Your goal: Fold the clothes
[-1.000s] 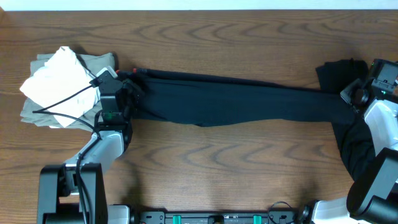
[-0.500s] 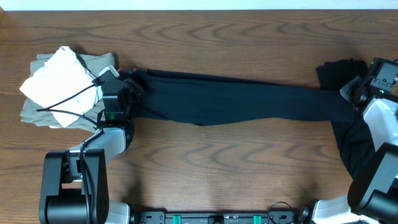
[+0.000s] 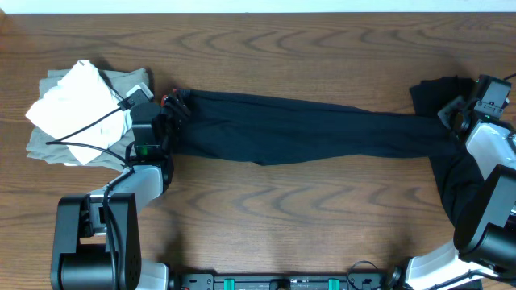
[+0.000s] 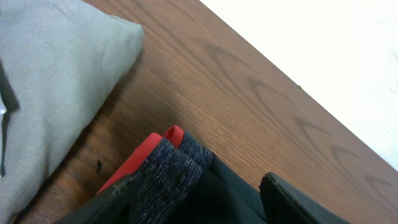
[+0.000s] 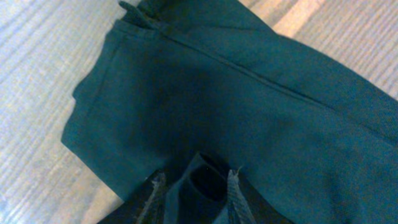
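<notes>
Wooden desk (image 3: 266, 209) | pants (image 3: 306, 133) stretched between left and right edges | left fingers (image 4: 292, 199), right fingers (image 5: 157, 194): grip indeterminate | risk: uneven release bunches legs, skewing fold

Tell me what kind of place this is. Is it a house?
Probably a robot lab or test bench, not a home: a left arm and a right arm stand at a wooden table, with black pants stretched between them and pale clothes piled nearby.

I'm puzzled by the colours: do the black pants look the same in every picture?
Right wrist view: pants tinted teal, grainy, table washed pale. Left wrist view: sharp, red waistband vivid. Overhead view: even light, pants plain black.
</notes>
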You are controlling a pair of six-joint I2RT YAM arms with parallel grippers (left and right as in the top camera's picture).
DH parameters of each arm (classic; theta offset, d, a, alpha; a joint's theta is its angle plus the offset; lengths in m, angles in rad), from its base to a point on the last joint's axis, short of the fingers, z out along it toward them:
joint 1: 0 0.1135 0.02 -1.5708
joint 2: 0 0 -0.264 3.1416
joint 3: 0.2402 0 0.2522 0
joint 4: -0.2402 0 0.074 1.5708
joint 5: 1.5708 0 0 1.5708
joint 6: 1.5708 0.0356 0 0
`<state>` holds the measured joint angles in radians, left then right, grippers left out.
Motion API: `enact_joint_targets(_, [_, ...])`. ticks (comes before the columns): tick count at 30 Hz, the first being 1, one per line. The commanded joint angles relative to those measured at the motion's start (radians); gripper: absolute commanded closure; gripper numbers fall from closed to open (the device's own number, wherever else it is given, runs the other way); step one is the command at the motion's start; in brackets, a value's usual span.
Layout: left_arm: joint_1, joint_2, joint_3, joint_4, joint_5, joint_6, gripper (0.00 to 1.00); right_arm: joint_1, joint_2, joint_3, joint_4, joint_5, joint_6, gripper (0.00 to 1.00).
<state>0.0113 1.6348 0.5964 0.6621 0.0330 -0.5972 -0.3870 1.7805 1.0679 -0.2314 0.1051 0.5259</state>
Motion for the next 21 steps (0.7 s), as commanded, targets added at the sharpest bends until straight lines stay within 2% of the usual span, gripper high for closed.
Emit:
enact_joint_targets(1, [0.002,0.011,0.023,0.001,-0.018,0.021,0.34,0.008,0.009,0.017,0.006,0.005,0.002,0.68])
enact_joint_targets(6, [0.002,0.011,0.023,-0.051,-0.013,0.022,0.35,0.008,0.009,0.017,-0.024,-0.018,-0.030,0.68])
enact_joint_targets(10, [0.002,0.011,0.023,-0.117,0.061,0.071,0.36,0.008,-0.010,0.017,-0.043,-0.067,-0.090,0.67])
enact_joint_targets(16, [0.002,0.011,0.023,-0.236,0.099,0.071,0.45,0.008,-0.121,0.017,-0.106,-0.096,-0.154,0.67])
enact_joint_targets(21, [0.002,0.011,0.023,-0.328,0.099,0.071,0.54,0.009,-0.219,0.017,-0.211,-0.222,-0.286,0.68])
